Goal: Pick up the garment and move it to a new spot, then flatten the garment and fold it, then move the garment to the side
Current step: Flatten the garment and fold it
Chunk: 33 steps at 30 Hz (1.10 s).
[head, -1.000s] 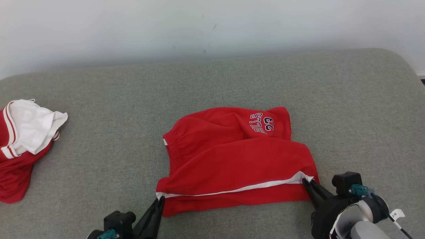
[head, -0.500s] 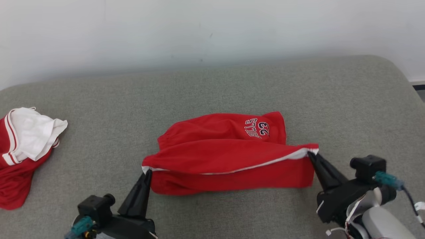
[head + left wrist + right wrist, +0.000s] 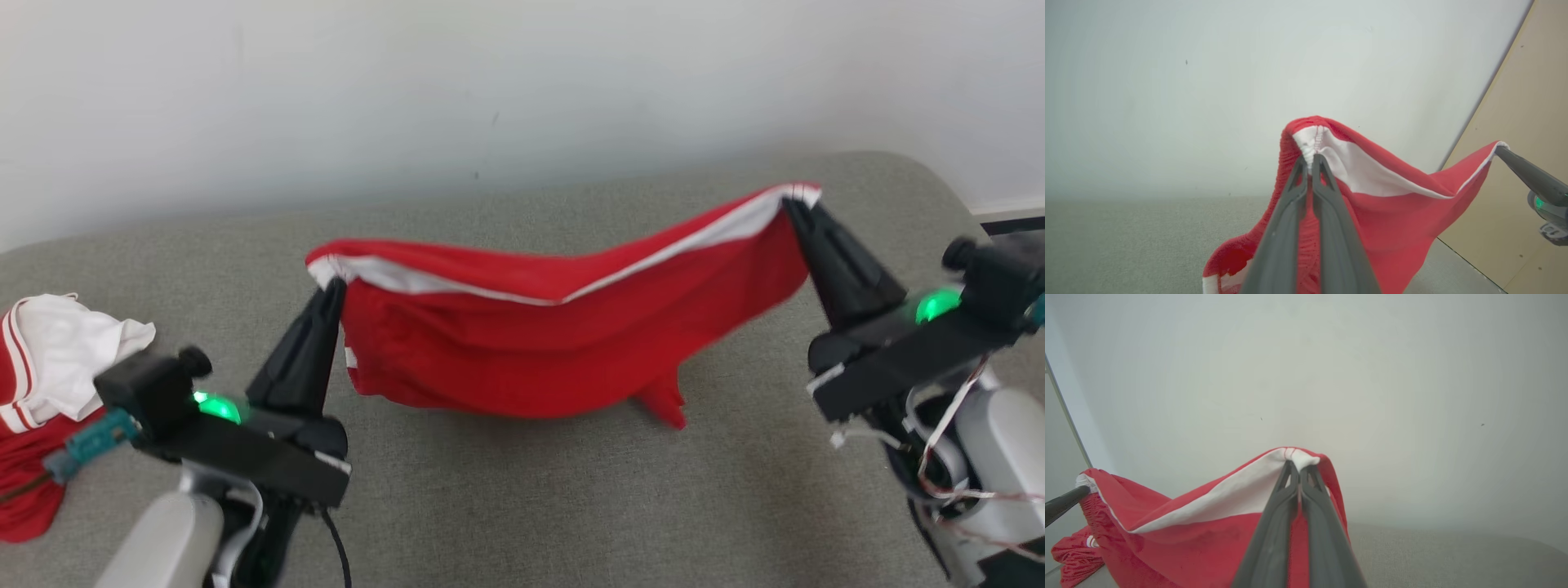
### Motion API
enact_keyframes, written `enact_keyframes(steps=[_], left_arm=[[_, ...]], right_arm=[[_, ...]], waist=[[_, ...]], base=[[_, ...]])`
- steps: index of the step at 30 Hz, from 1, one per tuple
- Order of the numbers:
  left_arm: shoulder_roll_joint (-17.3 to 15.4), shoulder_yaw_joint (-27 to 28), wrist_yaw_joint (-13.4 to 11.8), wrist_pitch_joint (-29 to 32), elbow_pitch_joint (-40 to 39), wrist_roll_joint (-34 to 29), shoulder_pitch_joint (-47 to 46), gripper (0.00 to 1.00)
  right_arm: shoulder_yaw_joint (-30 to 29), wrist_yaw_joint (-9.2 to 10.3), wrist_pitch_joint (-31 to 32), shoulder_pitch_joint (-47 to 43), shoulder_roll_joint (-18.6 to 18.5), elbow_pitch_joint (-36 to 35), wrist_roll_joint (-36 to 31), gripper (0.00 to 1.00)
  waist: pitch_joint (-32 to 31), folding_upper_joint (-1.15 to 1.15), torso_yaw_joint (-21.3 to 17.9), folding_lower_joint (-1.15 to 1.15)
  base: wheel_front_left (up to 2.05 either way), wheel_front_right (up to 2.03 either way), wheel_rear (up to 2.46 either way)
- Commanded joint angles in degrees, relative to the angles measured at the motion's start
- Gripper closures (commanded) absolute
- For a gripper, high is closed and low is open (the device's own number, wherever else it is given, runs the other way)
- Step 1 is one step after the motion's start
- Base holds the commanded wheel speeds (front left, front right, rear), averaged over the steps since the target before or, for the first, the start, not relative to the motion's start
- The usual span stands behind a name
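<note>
Since the red cotton shorts with a white inner band are held up in the air rather than spread out, the step in hand is judged to be the first one: the pick-up and move to a new spot. A grey fabric-covered table top is seen across the lower half of the head view. The shorts hang above it at mid-frame, stretched between two corners, the right-hand corner higher. Only a low tip near the centre seems to reach the table top. A crumpled red-and-white garment lies at the left edge, well apart. The left end effector is closed tight on the shorts' left corner, and the right end effector is closed likewise on the raised right corner. For the next move, a free patch of table top is called for, with both pinches maintained and the cloth lowered evenly, so that it is laid flat rather than bunched.
</note>
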<state>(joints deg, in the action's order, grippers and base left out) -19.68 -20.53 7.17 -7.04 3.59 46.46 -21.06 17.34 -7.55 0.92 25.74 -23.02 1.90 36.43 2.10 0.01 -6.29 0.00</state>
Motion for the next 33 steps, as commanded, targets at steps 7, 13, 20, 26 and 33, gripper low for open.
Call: enact_keyframes(steps=[7, 13, 20, 26, 33], left_arm=[[-1.7, 0.2, 0.3, 3.5, -2.4, 6.0, -7.9, 1.00], [-1.4, 0.2, 0.3, 6.3, -0.7, 9.3, -14.2, 1.00], [-0.8, 1.6, -0.2, 6.8, 2.4, 9.5, -22.5, 1.00], [-1.2, 1.5, -1.2, 6.9, 4.6, 5.7, -32.6, 1.00], [-0.7, 2.5, -3.5, 3.6, 7.5, 0.1, -46.2, 1.00]], right_arm=[[-0.5, 0.13, 2.4, 7.7, -2.6, -2.7, -2.6, 1.00], [-0.6, 0.13, 4.1, 14.1, -4.0, -1.4, -2.7, 1.00], [1.9, 0.13, 6.9, 22.6, -5.6, 2.9, 1.8, 1.00], [3.5, 0.13, 6.8, 31.3, -5.5, 6.4, 5.3, 1.00], [4.1, 0.13, 3.4, 44.3, -5.1, 9.5, 4.4, 1.00]], waist=[[-0.7, -0.01, 0.0, 0.00], [1.0, -0.01, -0.4, 0.00], [8.3, -0.01, -1.7, 0.00], [17.9, -0.01, -2.8, 0.00], [28.3, -0.01, -4.7, 0.00]], base=[[0.00, 0.00, 0.00], [0.00, 0.00, 0.00], [0.00, 0.00, 0.00], [0.00, 0.00, 0.00], [0.00, 0.00, 0.00]])
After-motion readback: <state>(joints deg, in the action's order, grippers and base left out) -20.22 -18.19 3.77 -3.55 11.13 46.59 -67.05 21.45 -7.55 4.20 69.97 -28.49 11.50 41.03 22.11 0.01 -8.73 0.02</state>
